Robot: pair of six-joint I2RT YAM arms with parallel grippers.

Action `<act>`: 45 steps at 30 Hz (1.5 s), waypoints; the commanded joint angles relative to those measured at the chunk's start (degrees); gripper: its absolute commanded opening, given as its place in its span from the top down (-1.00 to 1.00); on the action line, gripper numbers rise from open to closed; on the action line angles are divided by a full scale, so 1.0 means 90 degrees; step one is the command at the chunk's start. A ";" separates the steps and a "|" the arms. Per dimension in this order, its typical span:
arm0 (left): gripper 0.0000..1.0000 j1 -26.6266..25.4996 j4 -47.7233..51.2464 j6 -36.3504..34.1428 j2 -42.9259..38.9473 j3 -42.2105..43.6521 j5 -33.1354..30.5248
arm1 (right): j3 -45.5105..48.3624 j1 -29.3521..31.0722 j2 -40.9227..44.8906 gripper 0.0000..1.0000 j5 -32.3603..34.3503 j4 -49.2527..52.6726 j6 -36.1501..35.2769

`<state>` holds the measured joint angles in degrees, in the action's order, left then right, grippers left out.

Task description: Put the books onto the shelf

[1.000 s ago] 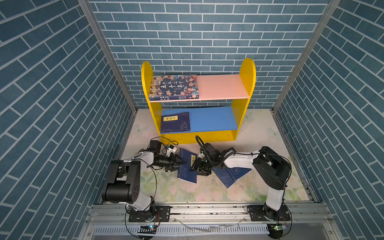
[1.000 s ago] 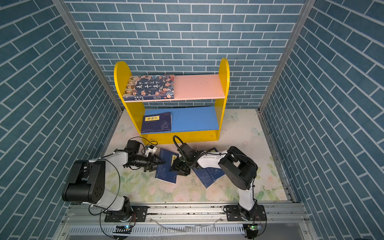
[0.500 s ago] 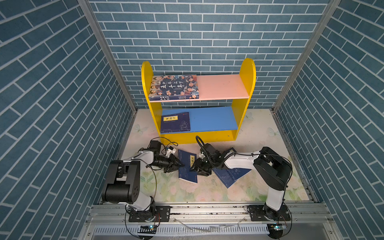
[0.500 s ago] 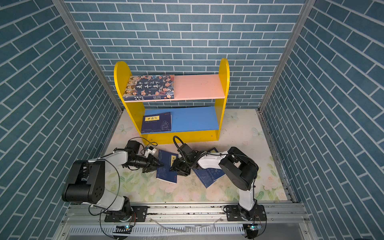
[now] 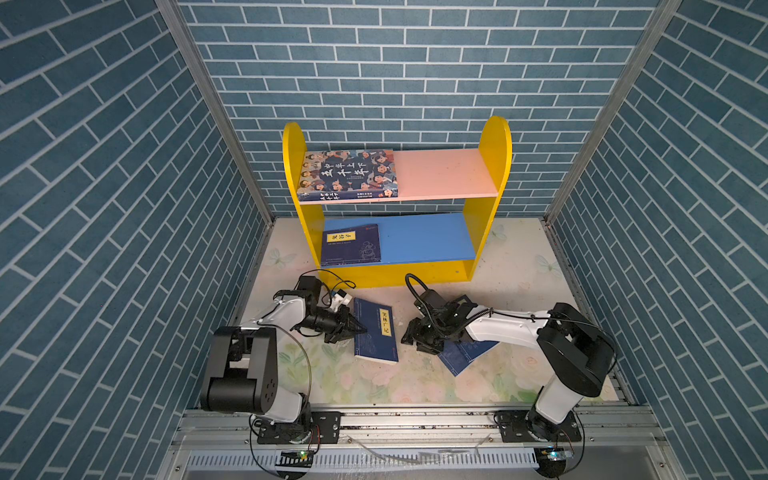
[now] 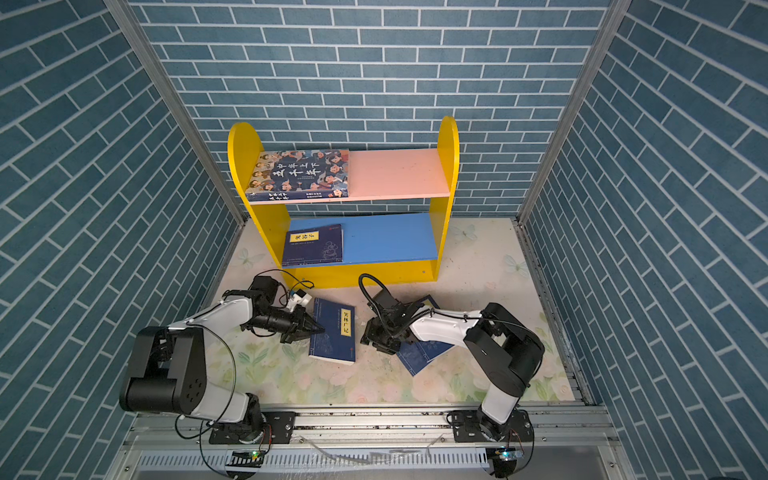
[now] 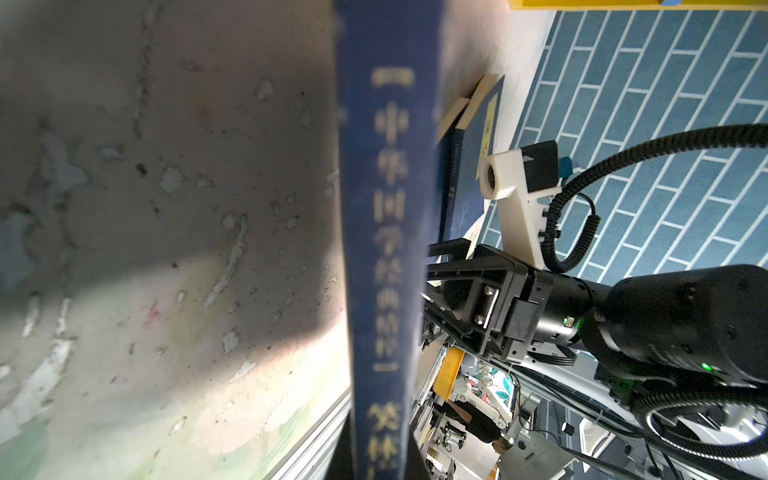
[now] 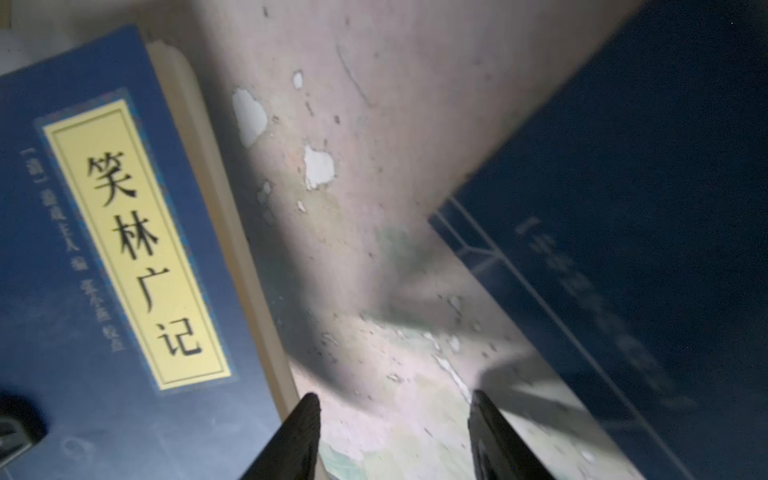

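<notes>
Shelf (image 5: 494,149): stands at the rear of the bench (image 5: 519,286).
Thick book (image 5: 349,172): flat on the pink board, left end.
Thin book (image 5: 351,245): flat on the blue board, left end.
Third book (image 5: 376,332): on the bench in front of the shelf, yellow label up.
Left tool (image 5: 360,329): closed on that book's spine edge.
Right tool (image 5: 412,338): jaws apart, holding nothing, over bare bench between that book and the navy books (image 5: 469,356) lying partly under the right arm.
</notes>
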<state>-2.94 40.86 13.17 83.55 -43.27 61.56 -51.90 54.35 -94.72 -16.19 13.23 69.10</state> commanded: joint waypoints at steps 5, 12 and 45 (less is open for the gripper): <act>0.80 -0.0062 0.1011 -0.0829 -0.1093 -0.0286 0.1107 | 0.0113 -0.0013 0.1581 -0.18 0.0583 0.1063 0.0184; 0.83 -0.0093 0.1925 -0.1531 -0.1481 -0.1016 0.1512 | 0.0317 -0.0003 0.2890 -0.20 0.0899 0.0914 0.0548; 0.81 -0.0044 -0.4963 0.5517 -0.2899 -0.0245 -0.1653 | -0.0199 0.0597 0.1879 -0.35 0.1598 -0.3659 0.0681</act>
<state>-3.40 1.74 60.69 58.46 -46.30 47.94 -51.27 59.46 -76.29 -3.38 -14.39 73.76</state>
